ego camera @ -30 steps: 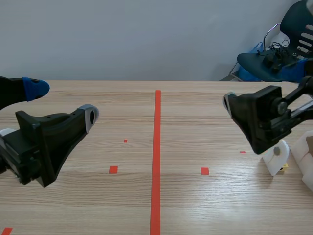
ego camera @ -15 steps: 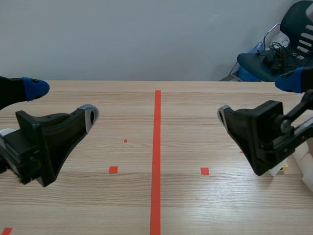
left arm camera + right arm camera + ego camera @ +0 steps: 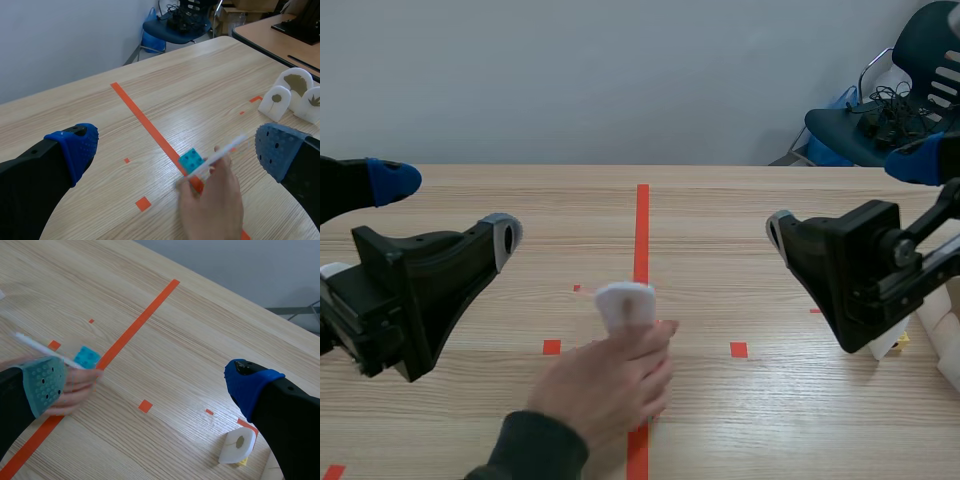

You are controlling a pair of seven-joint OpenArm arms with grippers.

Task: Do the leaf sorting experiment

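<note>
A white card (image 3: 625, 303) held by a hand (image 3: 605, 385), teal block (image 3: 191, 160) beside it seen only in wrist views, left tool (image 3: 450, 208) and right tool (image 3: 850, 195) wide open, nothing gripped.

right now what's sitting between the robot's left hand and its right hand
In the scene view, a person's hand lies between the left hand and right hand, holding a white card; the wrist views show a teal block at the orange-red centre line.

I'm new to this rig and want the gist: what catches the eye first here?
A person's hand holds a white card against a teal block on the orange-red centre line. The left gripper and right gripper hang open on either side, white arched stands near the right one.
</note>
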